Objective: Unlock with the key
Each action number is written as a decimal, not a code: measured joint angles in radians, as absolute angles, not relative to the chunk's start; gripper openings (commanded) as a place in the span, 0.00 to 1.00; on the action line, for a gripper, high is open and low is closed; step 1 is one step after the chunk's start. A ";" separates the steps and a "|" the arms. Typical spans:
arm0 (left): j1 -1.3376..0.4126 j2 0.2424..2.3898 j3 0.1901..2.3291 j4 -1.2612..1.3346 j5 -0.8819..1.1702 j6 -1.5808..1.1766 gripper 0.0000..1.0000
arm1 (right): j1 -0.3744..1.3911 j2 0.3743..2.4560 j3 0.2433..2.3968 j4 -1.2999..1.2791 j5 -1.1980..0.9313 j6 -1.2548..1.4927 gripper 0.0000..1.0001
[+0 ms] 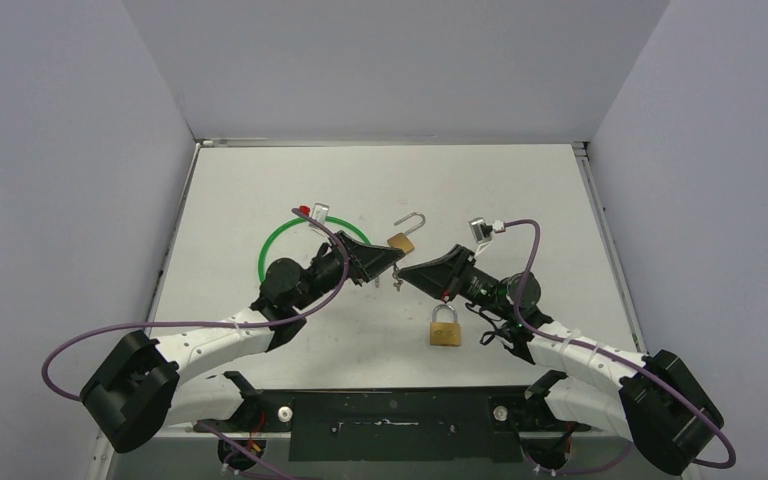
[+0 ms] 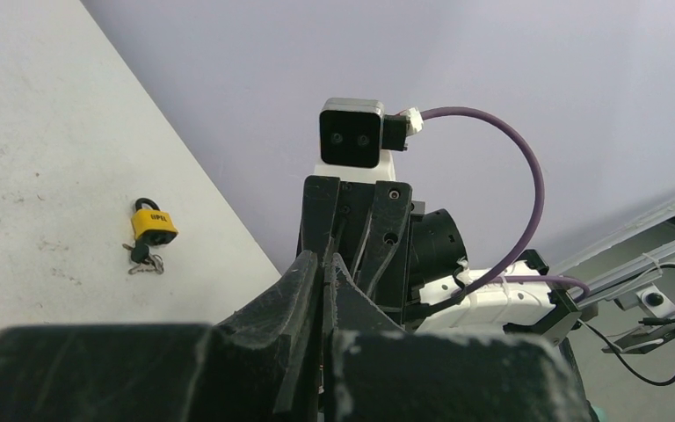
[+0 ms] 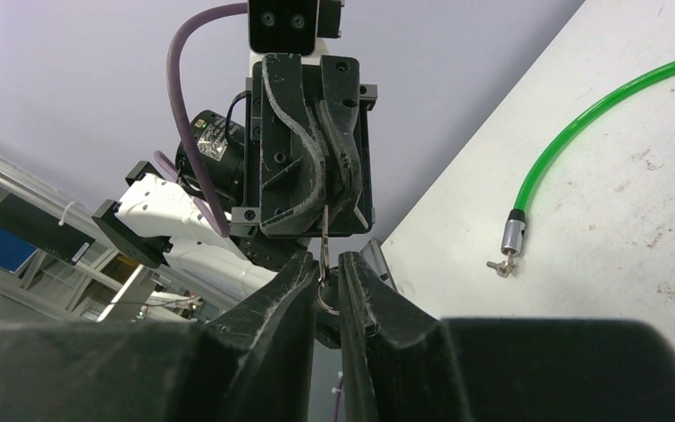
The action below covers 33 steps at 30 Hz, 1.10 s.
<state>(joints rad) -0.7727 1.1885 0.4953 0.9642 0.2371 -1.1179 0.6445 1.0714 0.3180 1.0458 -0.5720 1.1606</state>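
A thin metal key [image 3: 324,230] hangs from my left gripper [image 3: 323,204], which is shut on its blade. The key's ring [image 3: 323,297] sits between the fingers of my right gripper [image 3: 327,260], which are closed onto it with only a narrow gap. In the top view the left gripper [image 1: 389,262] and the right gripper [image 1: 408,271] meet tip to tip above the table's middle, and small keys [image 1: 396,284] dangle below them. A brass padlock [image 1: 402,238] with its shackle swung open lies just beyond the tips. In the left wrist view the left gripper [image 2: 328,260] has its jaws pressed together.
A second brass padlock [image 1: 445,328], its shackle closed, lies near the right arm; the left wrist view shows another, yellow padlock [image 2: 153,225] with keys [image 2: 144,258] beside it. A green cable loop [image 1: 278,238] lies under the left arm, and the cable's metal end [image 3: 511,239] rests on the table.
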 measured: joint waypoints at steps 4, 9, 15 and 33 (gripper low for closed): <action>-0.776 1.189 0.495 0.974 0.237 -1.118 0.00 | 0.655 1.074 0.323 1.045 -0.572 1.161 0.16; -0.777 1.189 0.494 0.978 0.236 -1.118 0.00 | 0.659 1.079 0.327 1.046 -0.573 1.161 0.00; -0.777 1.188 0.494 0.976 0.234 -1.118 0.15 | 0.661 1.081 0.328 1.046 -0.570 1.161 0.00; -0.841 1.067 0.703 0.178 -0.196 -0.824 0.97 | 0.543 0.710 0.352 0.224 -0.255 0.853 0.00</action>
<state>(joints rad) -0.8410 1.0672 0.7033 0.1776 -0.1959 -0.8242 0.5426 0.7101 0.3519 0.2245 -0.2550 0.8528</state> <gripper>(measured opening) 0.972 0.032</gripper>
